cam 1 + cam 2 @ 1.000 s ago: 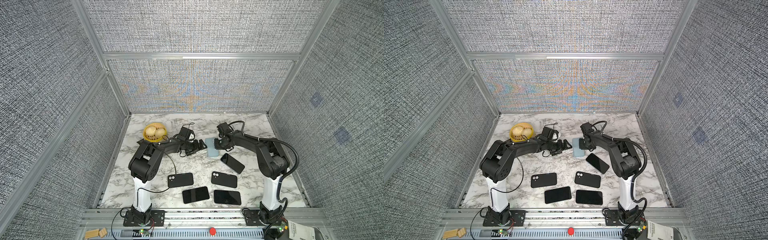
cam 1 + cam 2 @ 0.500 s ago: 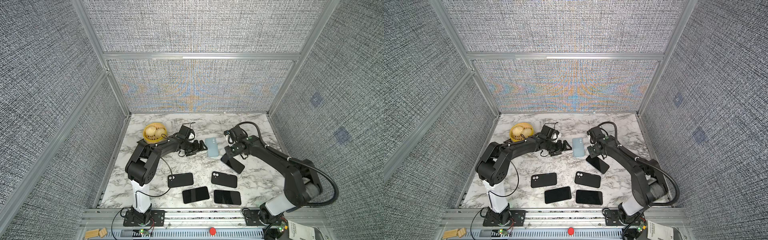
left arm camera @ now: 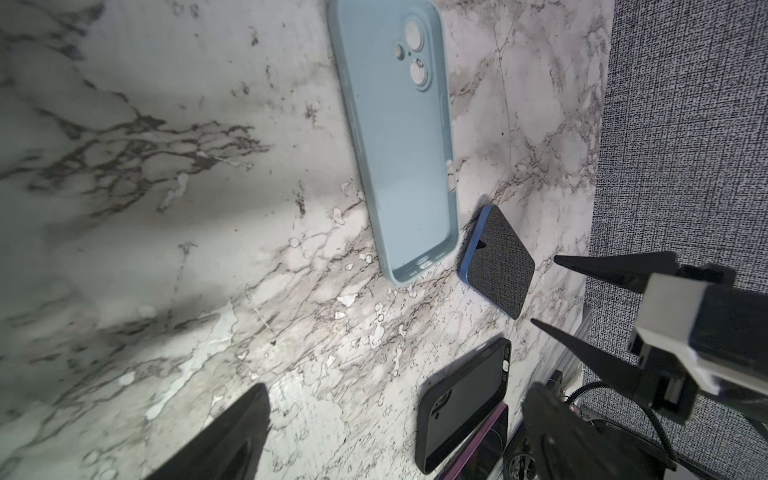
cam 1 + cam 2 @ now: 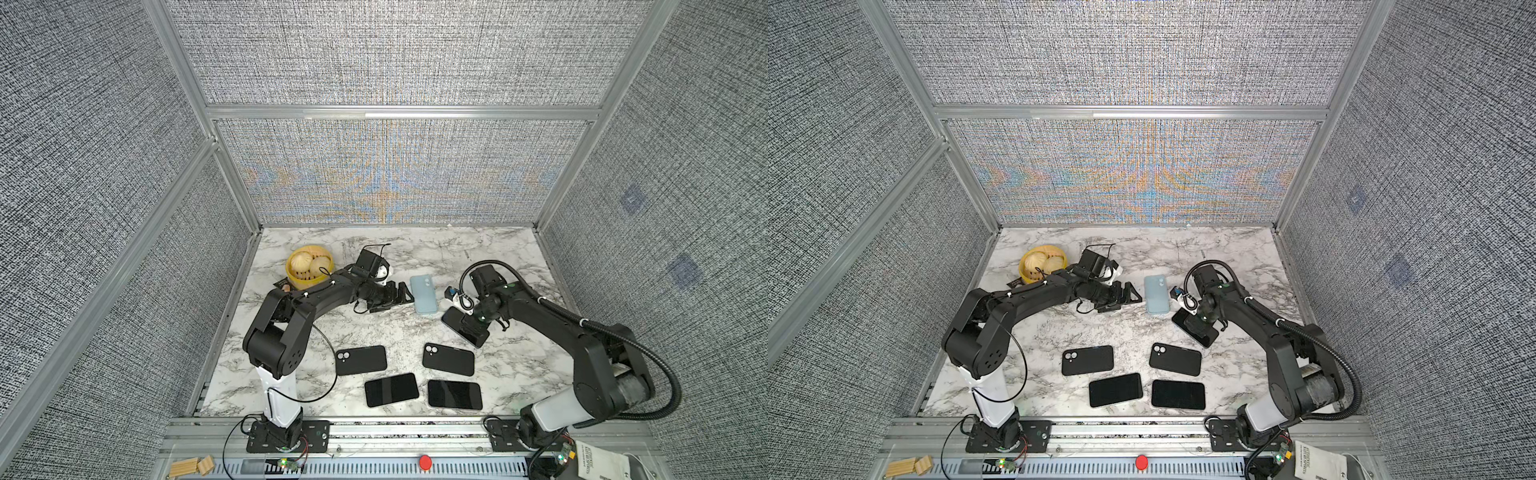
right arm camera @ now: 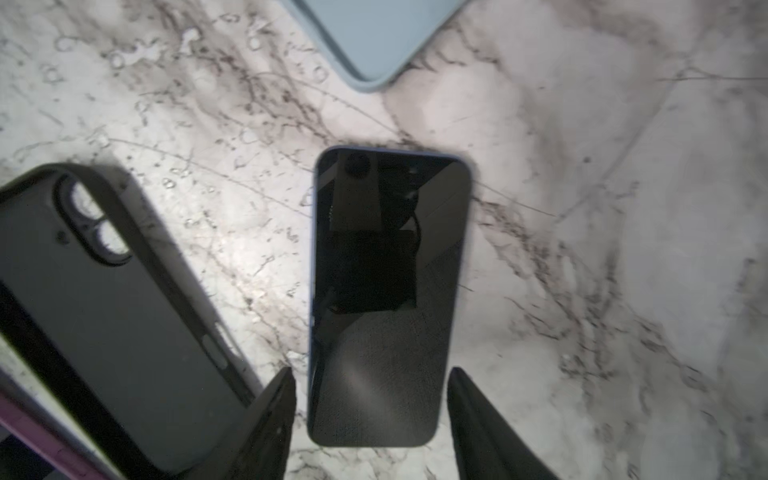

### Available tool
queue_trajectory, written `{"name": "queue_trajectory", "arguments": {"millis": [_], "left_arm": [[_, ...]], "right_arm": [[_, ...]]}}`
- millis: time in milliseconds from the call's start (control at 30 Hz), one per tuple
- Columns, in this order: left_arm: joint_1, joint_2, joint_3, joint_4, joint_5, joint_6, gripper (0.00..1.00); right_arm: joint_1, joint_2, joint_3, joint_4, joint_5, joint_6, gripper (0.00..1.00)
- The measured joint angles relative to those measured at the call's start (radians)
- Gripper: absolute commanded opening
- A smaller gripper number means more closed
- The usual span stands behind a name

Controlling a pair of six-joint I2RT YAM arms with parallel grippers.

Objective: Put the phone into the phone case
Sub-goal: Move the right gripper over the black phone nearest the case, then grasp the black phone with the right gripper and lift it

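Observation:
The light blue phone case lies inner side up on the marble table, its camera cutout toward the back. To its right a blue-edged phone lies flat, screen up. My right gripper hangs over the phone's front end. It is open, with a finger on each side of the phone and a small gap to each edge. My left gripper is open just left of the case, with nothing between its fingers.
A yellow bowl of buns stands at the back left, beside the left arm. Two black cases and two dark phones lie toward the front. Textured walls enclose the table.
My right gripper has swung from the back right corner of the blue case over to the blue-edged phone, and its jaws have widened. The left arm has barely moved.

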State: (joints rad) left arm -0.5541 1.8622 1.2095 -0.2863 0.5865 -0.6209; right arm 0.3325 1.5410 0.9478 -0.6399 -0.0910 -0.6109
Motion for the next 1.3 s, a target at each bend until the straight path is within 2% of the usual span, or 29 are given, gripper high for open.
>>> {"name": "queue_trajectory", "arguments": {"millis": [33, 233, 500, 733, 933, 1300], "left_arm": [[0.000, -0.002, -0.003, 0.000, 0.000, 0.000, 0.96], [0.000, -0.009, -0.009, 0.005, 0.000, 0.000, 0.96], [0.001, -0.009, -0.011, 0.010, 0.000, 0.004, 0.96], [0.001, -0.009, -0.010, 0.023, 0.004, 0.011, 0.96], [0.002, -0.004, -0.008, 0.025, 0.015, 0.011, 0.93], [0.013, 0.000, -0.011, 0.024, 0.018, -0.008, 0.93]], "right_arm": [[-0.003, 0.018, 0.000, -0.007, -0.006, -0.010, 0.99], [-0.024, 0.111, 0.032, -0.031, -0.002, -0.015, 0.99], [-0.027, 0.127, 0.026, -0.040, 0.026, -0.002, 0.99], [-0.039, 0.155, 0.035, -0.044, 0.072, 0.009, 0.90], [-0.042, 0.179, 0.067, -0.047, 0.076, 0.030, 0.73], [-0.031, 0.158, 0.080, -0.021, 0.051, 0.048, 0.66]]}}
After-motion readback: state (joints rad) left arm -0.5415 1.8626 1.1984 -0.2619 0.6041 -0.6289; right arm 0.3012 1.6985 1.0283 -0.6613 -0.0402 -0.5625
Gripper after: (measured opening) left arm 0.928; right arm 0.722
